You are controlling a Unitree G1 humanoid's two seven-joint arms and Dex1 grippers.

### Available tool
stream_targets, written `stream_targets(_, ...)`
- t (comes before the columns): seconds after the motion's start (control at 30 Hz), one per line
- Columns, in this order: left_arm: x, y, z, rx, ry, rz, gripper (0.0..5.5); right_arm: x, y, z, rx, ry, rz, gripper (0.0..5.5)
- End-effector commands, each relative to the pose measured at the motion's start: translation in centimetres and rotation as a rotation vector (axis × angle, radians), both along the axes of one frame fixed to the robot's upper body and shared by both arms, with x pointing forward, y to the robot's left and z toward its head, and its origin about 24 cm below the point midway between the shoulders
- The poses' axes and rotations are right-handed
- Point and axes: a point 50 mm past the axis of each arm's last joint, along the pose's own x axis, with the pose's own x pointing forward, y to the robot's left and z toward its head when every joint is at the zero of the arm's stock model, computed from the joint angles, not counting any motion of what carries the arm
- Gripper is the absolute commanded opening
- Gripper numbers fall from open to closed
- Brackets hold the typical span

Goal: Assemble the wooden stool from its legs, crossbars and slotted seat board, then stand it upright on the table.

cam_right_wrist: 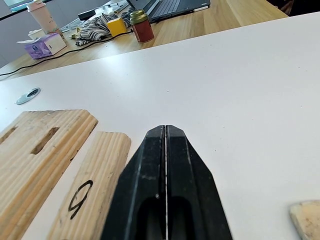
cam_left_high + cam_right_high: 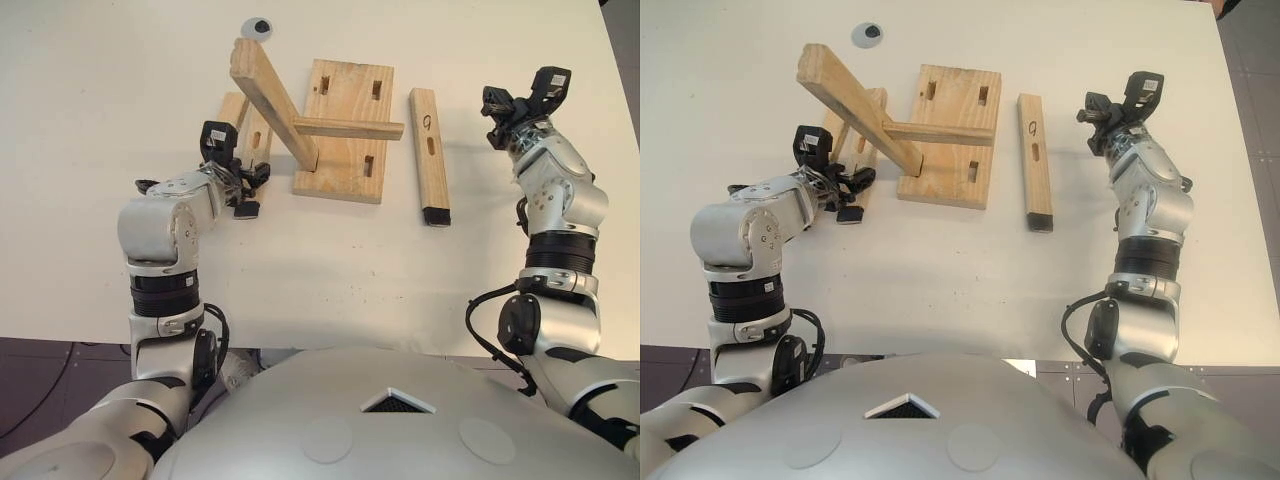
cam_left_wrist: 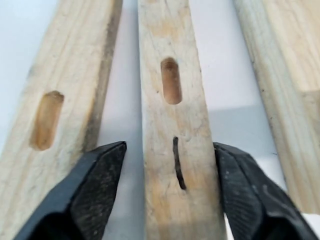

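L tool (image 3: 169,148): mine, released; fingers spread either side of a slotted leg (image 3: 167,30) lying flat on table (image 2: 100,100).
Next leg (image 3: 60,75): flat, just beside that one, parallel.
R tool (image 1: 165,134): mine, clenched on nothing, over table nearer right edge.
Marked leg (image 2: 430,155): flat, betw. R tool & board.
Seat board (image 2: 345,90): flat, mid-table toward far edge, slots up.
Standing leg (image 2: 272,95): base at board's near-left corner, tilted toward table's far-left corner.
Crossbar (image 2: 350,128): juts from standing leg across board.
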Motion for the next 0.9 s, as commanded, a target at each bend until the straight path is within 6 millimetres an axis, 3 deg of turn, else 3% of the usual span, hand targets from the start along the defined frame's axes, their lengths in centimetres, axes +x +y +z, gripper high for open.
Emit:
stream_targets(0.03,-1.7,1.3,-1.2,0.064,0.160,-0.047,2.37,0.3,0.0,1.1,-0.014,-0.025,0.009,0.00)
stream_targets(0.13,-1.5,1.0,-0.9,0.037,0.127,-0.082,2.01,0.5,-0.4,0.7,-0.022,-0.011,-0.017,0.00)
stream_targets(0.23,0.3,0.9,0.6,-0.001,-0.007,-0.069,2.00,2.1,-0.2,2.2,-0.064,-0.058,-0.010,0.00)
stream_targets(0.33,4.8,1.0,7.9,-0.195,-0.360,-0.042,2.00,3.6,-0.7,4.5,-0.087,-0.128,-0.021,0.00)
stream_targets(0.47,7.8,1.5,17.6,-0.357,-0.778,-0.144,2.00,5.3,-1.0,7.3,-0.045,-0.204,-0.008,0.00)
stream_targets(0.5,8.1,1.3,19.2,-0.373,-0.844,-0.195,2.00,5.9,-0.9,8.5,-0.012,-0.237,0.012,0.00)
stream_targets(0.6,8.7,-1.0,23.3,-0.457,-0.942,-0.421,2.00,7.4,1.1,15.7,0.262,-0.398,0.230,0.29)
stream_targets(0.67,8.6,-3.0,24.6,-0.518,-0.937,-0.552,2.00,6.5,2.8,19.9,0.442,-0.489,0.476,0.62)
stream_targets(0.77,7.8,-5.8,25.3,-0.605,-0.907,-0.734,2.00,4.7,4.9,23.8,0.594,-0.564,0.751,1.08)
stream_targets(0.9,6.3,-7.1,25.7,-0.687,-0.848,-0.906,2.00,3.1,7.2,25.9,0.669,-0.584,0.953,1.76)
